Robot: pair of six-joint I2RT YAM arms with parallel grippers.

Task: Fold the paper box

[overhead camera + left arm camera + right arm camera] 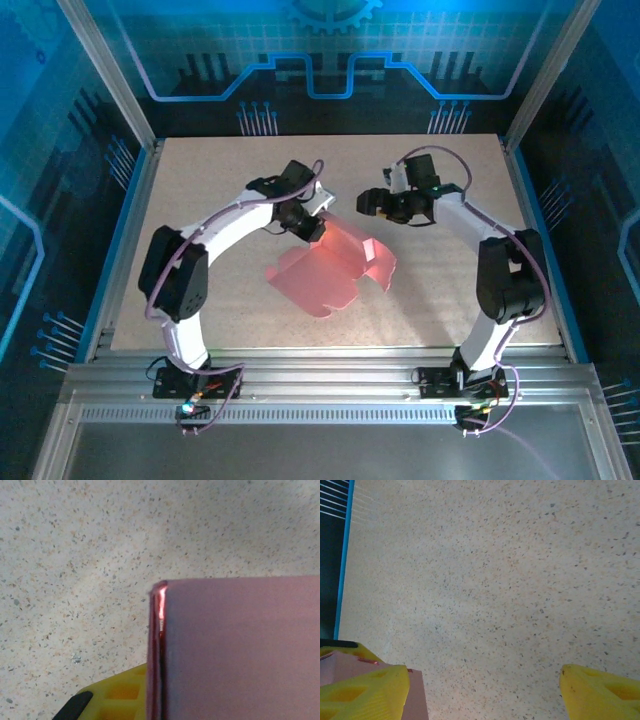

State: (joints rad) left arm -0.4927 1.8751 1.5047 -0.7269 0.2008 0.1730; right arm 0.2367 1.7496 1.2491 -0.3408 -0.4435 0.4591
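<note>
Pink card is pinched in my left gripper (314, 232), whose fingers are closed tight on a doubled edge of the paper box (330, 275). One yellow finger (120, 692) shows just beside that fold. From the grip the partly folded sheet spreads out toward my base and toward my other arm, over the speckled table (200, 180). My right gripper (480, 695) hangs above bare tabletop with fingers wide apart, gripping nothing. A corner of the box lies just beside one of its fingers.
</note>
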